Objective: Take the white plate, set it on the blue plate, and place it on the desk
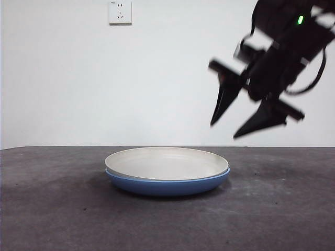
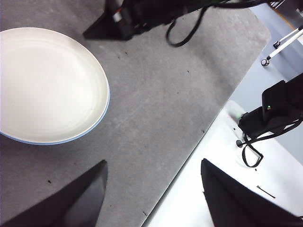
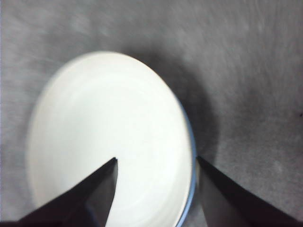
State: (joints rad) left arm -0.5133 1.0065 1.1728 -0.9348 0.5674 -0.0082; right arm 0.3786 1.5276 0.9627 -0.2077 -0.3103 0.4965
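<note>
The white plate [image 1: 167,162] rests nested in the blue plate [image 1: 167,186] at the middle of the desk [image 1: 52,209]. My right gripper [image 1: 223,130] is open and empty, in the air above and to the right of the stack. In the right wrist view, which is blurred, the white plate [image 3: 109,132] fills the space below my right gripper [image 3: 156,159], and the blue plate's rim [image 3: 191,142] shows at its edge. My left gripper [image 2: 153,161] is open and empty, high over the desk's edge, away from the white plate [image 2: 47,85]. The right arm [image 2: 123,19] also shows in that view.
A wall socket [image 1: 120,11] is on the white wall behind. In the left wrist view the desk [image 2: 165,94] ends at a rounded edge, with a pale surface [image 2: 213,189], a black device with a green light [image 2: 274,111] and stand legs [image 2: 279,42] beyond.
</note>
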